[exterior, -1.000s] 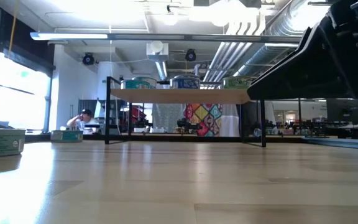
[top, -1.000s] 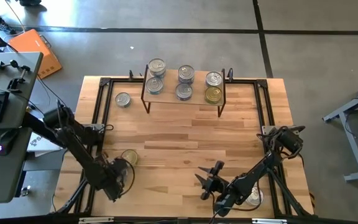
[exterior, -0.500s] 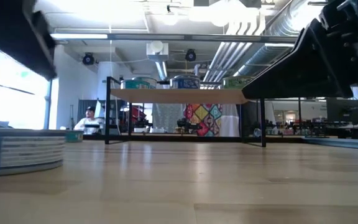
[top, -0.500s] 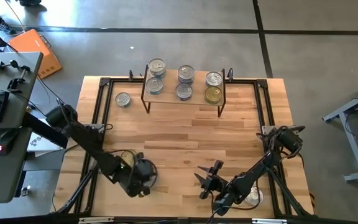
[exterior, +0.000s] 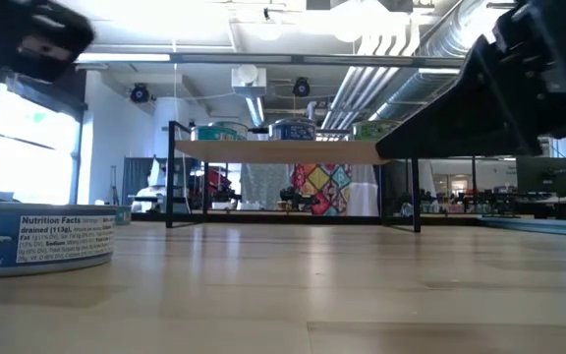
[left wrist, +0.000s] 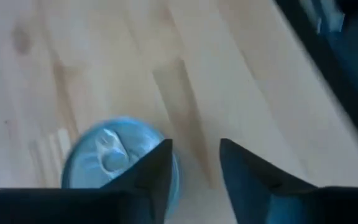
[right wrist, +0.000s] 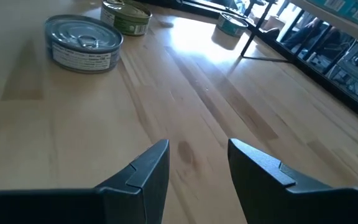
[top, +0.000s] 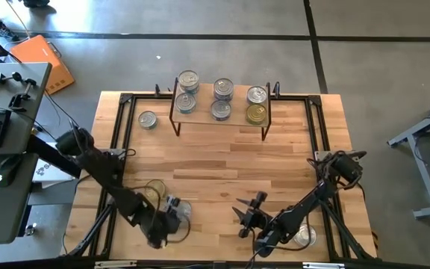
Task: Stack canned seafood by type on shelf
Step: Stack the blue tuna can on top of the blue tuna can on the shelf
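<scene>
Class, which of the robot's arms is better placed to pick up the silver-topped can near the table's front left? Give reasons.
Left. The left gripper hovers at the silver-topped can, fingers open. The right gripper is farther away.

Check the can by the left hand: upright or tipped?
Upright. The can sits flat on the table, pull-tab lid up in the wrist view; the low view shows its label level.

The middle of the counter [top: 222, 168] lies bare between the shelf [top: 220, 113] and both arms. Obstacles: a tin [top: 148, 119] just left of the shelf, two tins [top: 155, 190] by the left pincer [top: 172, 217], and one tin [top: 303, 236] under the right arm.
</scene>
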